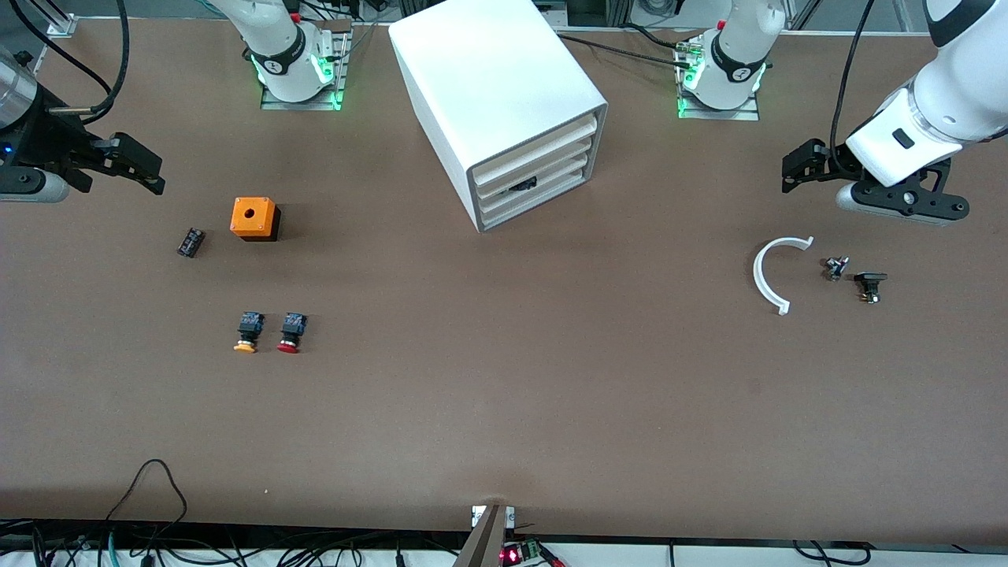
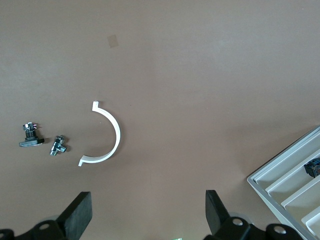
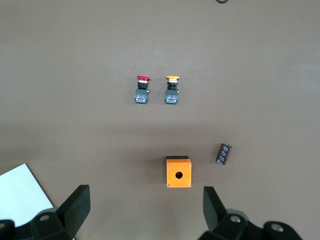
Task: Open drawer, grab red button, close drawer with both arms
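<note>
The white drawer cabinet (image 1: 504, 87) stands on the table between the two arm bases, with its stacked drawers (image 1: 535, 169) all pushed in. A small dark part (image 1: 524, 186) shows in a slot of one lower drawer, also in the left wrist view (image 2: 312, 167). The red-capped button (image 1: 289, 332) lies on the table toward the right arm's end, beside the yellow-capped one (image 1: 247, 332); both show in the right wrist view, red (image 3: 142, 90) and yellow (image 3: 172, 90). My right gripper (image 1: 146, 167) (image 3: 145, 200) is open and empty, above the table near the orange box. My left gripper (image 1: 799, 167) (image 2: 148, 205) is open and empty, over the table near the white arc.
An orange cube box with a hole (image 1: 253, 218) (image 3: 178, 172) and a dark cylinder (image 1: 190, 242) (image 3: 223, 153) lie farther from the front camera than the buttons. A white arc piece (image 1: 776, 272) (image 2: 107, 135) and two small metal parts (image 1: 836, 268) (image 1: 870, 285) lie toward the left arm's end.
</note>
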You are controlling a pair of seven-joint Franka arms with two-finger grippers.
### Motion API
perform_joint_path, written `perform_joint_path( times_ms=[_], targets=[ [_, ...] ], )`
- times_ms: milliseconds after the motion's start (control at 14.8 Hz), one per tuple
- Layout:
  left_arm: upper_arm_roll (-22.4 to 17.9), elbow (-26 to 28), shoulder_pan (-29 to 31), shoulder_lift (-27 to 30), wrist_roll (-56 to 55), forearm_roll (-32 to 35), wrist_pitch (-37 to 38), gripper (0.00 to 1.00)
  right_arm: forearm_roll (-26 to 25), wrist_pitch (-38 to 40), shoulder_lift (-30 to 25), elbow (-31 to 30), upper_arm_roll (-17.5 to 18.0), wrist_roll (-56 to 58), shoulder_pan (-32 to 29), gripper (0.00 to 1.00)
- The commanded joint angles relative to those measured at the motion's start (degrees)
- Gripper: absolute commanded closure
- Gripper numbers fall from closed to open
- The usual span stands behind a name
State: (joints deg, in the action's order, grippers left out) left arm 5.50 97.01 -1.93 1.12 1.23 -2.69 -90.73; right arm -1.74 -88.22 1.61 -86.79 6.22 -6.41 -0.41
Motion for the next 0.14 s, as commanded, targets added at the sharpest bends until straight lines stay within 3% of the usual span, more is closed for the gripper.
perform_joint_path(
  times_ms=[0, 68],
  targets=[
    [0.2, 0.4, -0.2, 0.6, -0.5, 1.1, 0.6, 0.00, 0.4, 0.0, -0.6, -0.2, 0.6, 1.3, -1.0, 0.00],
    [0.1, 0.4, -0.1, 0.6, -0.5, 1.1, 0.6, 0.00, 0.2, 0.2, -0.5, 0.7, 0.6, 1.5, -1.0, 0.00]
  ],
)
